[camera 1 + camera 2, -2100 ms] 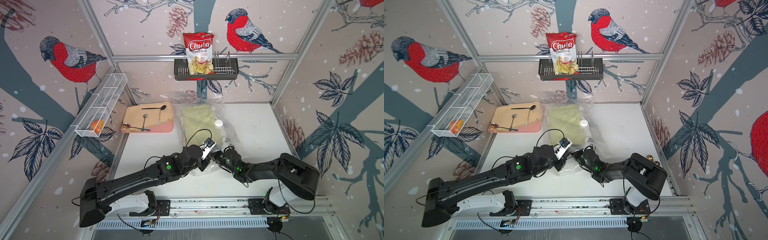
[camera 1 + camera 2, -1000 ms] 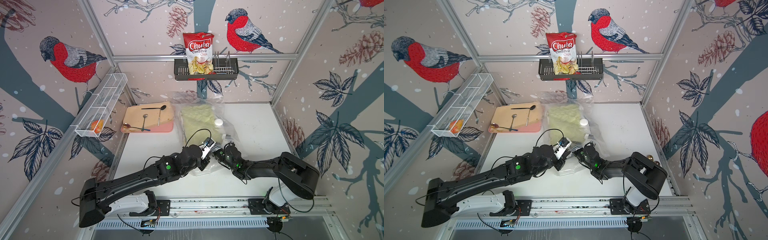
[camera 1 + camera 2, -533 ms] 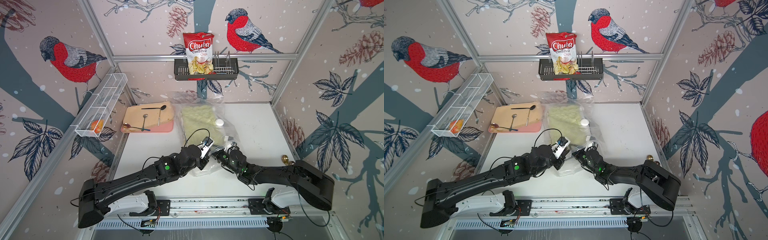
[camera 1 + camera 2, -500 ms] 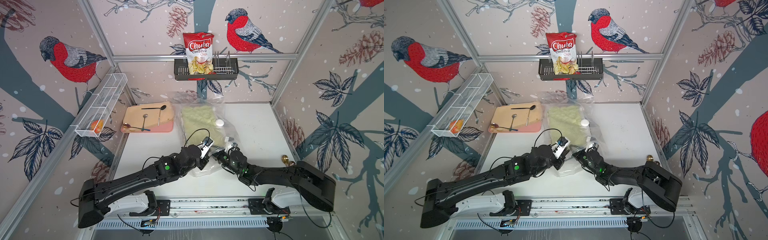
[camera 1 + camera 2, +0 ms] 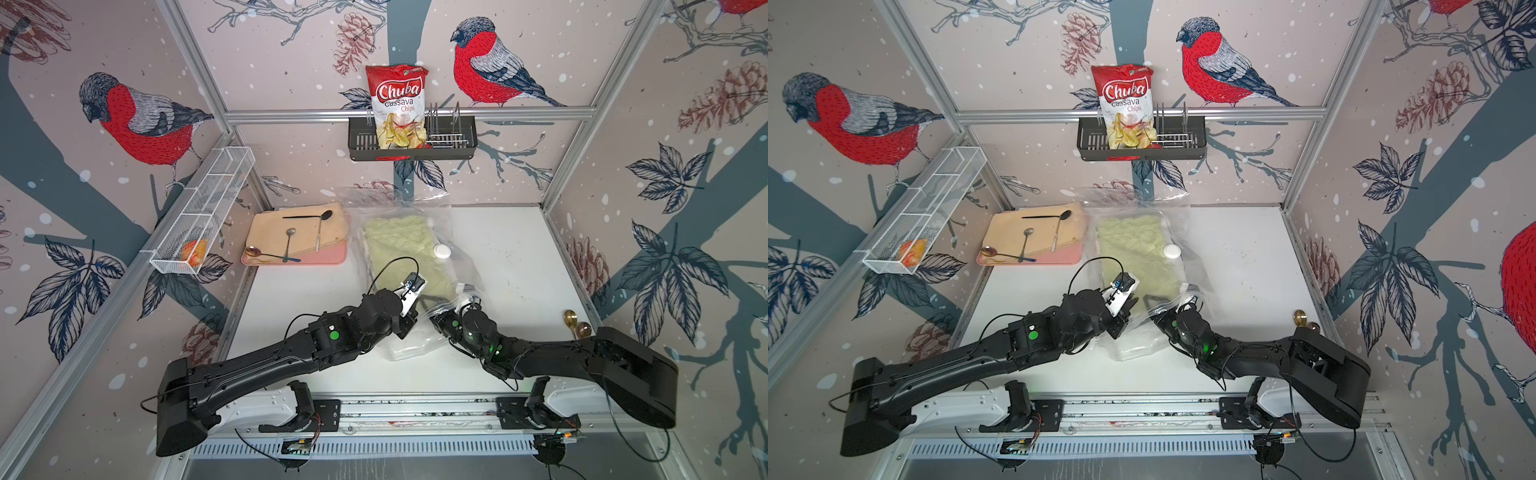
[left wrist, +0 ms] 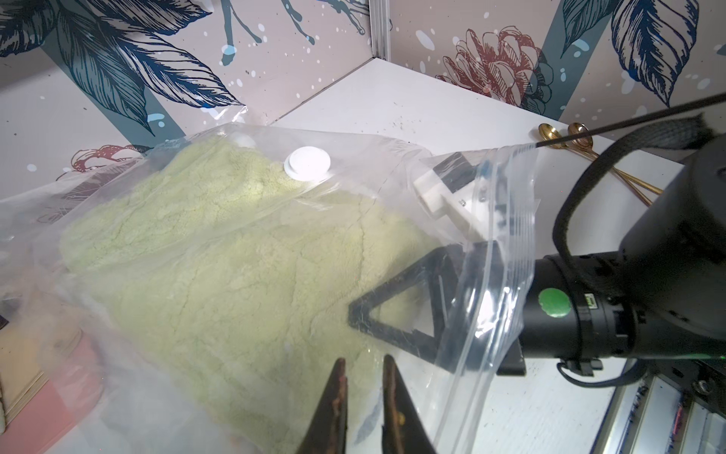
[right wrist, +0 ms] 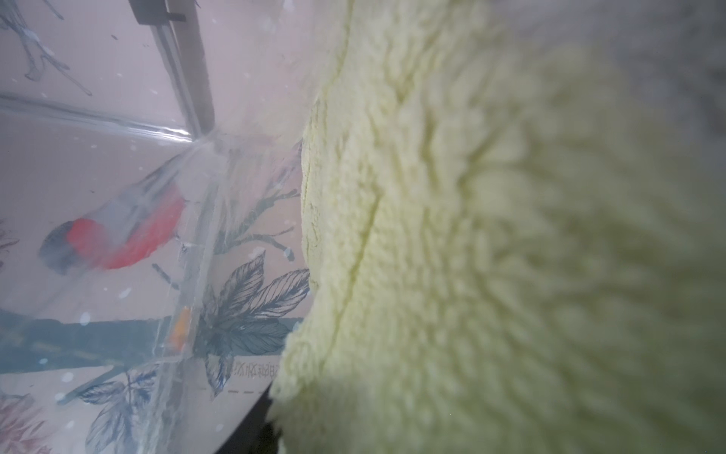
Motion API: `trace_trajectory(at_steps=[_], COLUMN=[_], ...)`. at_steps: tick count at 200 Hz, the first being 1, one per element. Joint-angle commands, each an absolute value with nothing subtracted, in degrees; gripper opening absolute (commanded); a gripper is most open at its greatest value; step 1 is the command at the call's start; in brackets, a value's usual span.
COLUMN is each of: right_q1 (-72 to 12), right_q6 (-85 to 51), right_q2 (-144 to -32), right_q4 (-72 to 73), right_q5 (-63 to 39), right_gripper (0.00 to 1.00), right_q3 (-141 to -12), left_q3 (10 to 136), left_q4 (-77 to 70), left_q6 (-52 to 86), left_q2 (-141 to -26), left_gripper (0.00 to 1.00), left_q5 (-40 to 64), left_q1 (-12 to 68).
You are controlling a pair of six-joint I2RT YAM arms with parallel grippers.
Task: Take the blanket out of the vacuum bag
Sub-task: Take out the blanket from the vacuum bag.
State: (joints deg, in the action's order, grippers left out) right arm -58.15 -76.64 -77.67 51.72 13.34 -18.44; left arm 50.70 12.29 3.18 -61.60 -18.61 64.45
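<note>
A clear, crinkly vacuum bag (image 5: 409, 347) lies on a white table (image 5: 519, 257) in the middle of both top views. Its long axis runs from the back wall at the upper centre of the frame down toward the two robot arms at the lower centre, leaning slightly to the lower right. The sealed far end curls up against the back wall, and the zip-strip mouth points toward the arms. A small round white valve cap (image 5: 441, 251) sits on the bag's upper face, near its right edge. Inside lies a pale yellow-green fleecy blanket (image 5: 399, 249), folded into a long slab that follows the same axis. The left gripper (image 6: 363, 358) sits at the bag's near end, left of the mouth. Its two fingers are almost together with a narrow slit between them, and they hold nothing. The right gripper (image 5: 436, 320) reaches into the open mouth from the lower right. In the left wrist view, one black triangular finger shows through the plastic, up against the blanket, and the right gripper's jaws are apart. Most of the right wrist view is filled with blurred fleece at close range.
</note>
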Motion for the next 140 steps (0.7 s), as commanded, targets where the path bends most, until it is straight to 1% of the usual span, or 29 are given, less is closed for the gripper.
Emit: trace_trajectory(at_steps=[1,18,28,35,41,56,63,75,84,97,113,140], right_q1=[-57.7,-57.39,-57.04,-57.04,-57.03,-57.01,-57.02,-56.88,-56.7,-56.49,-56.4,-56.24], right_q6=[-76.42,-76.9,-77.38,-77.5,-77.59,-77.35,-77.34,-77.33,-77.21,-77.15,-77.08,-77.08], right_q2=[-79.93,-82.27,-83.27,-83.78,-83.92,-83.78,-83.55,-83.02,-82.65,-82.01,-81.86,-82.09], right_q4=[57.15,59.23,60.44,61.29,61.47,60.84,60.21,59.41,59.33,58.46,58.21,58.45], right_q5=[13.5,12.97,12.41,12.33,12.26,12.13,12.18,12.36,12.35,12.56,12.49,11.78], right_gripper=[0.62,0.63,0.61,0.57,0.52,0.3,0.22,0.12,0.07,0.04,0.0,0.0], right_q3=[-20.03,-20.67,-20.74,-20.66,-20.65,-20.78,-20.86,-20.76,-20.49,-20.38,-20.34,-20.46], left_q3=[50.92,51.24,51.88,52.39,52.62,53.43,53.8,54.86,56.15,56.86,58.53,57.48], left_q4=[10.17,10.82,11.83,12.7,13.3,14.95,15.79,17.56,19.84,23.32,27.88,31.5], left_q6=[3.39,3.19,3.08,2.96,2.7,2.12,1.94,1.82,2.06,1.81,1.07,0.28], left_q2=[-61.61,-61.61,-61.8,-62.0,-62.05,-61.92,-61.64,-61.1,-60.84,-60.71,-61.56,-65.03], left_gripper=[0.17,0.18,0.24,0.28,0.31,0.42,0.48,0.58,0.62,0.69,0.73,0.74], left_q5=[-18.46,-17.09,-16.26,-15.81,-15.52,-15.46,-15.3,-15.41,-16.51,-20.04,-23.54,-24.92], left_q1=[64.47,64.43,64.45,64.42,64.49,64.49,64.48,64.59,65.34,68.49,73.84,75.08])
